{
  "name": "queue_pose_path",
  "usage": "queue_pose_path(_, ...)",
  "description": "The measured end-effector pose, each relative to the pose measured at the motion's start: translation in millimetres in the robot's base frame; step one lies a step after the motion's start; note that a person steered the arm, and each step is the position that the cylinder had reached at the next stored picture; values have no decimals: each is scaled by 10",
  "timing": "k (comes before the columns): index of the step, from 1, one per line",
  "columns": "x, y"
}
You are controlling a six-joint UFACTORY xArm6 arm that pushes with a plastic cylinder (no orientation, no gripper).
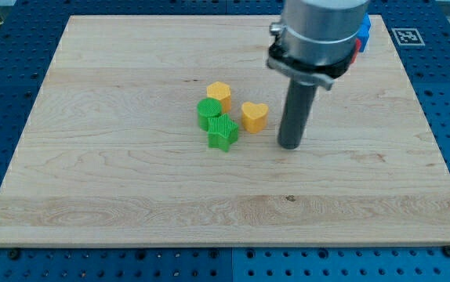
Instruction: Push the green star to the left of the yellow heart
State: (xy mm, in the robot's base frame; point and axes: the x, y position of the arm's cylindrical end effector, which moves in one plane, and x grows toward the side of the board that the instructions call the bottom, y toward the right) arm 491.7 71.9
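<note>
The green star [223, 133] lies near the middle of the wooden board [115, 180], just below and left of the yellow heart [254, 116], almost touching it. My tip [289, 146] rests on the board to the right of the yellow heart, a short gap away, and well right of the green star. The rod rises to the arm's grey body at the view's top.
A green round block [208, 111] sits touching the star's upper left. A yellow hexagon block [219, 95] sits above it. A blue block [363, 33] and a red block [356, 47] lie at the top right, partly hidden by the arm.
</note>
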Motion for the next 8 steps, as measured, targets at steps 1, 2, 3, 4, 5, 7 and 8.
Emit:
queue_pose_path(1, 13, -620)
queue_pose_path(2, 13, -877)
queue_pose_path(3, 38, -878)
queue_pose_path(4, 205, -923)
queue_pose_path(5, 196, -1151)
queue_pose_path(7, 78, -1219)
queue_pose_path(8, -37, -1033)
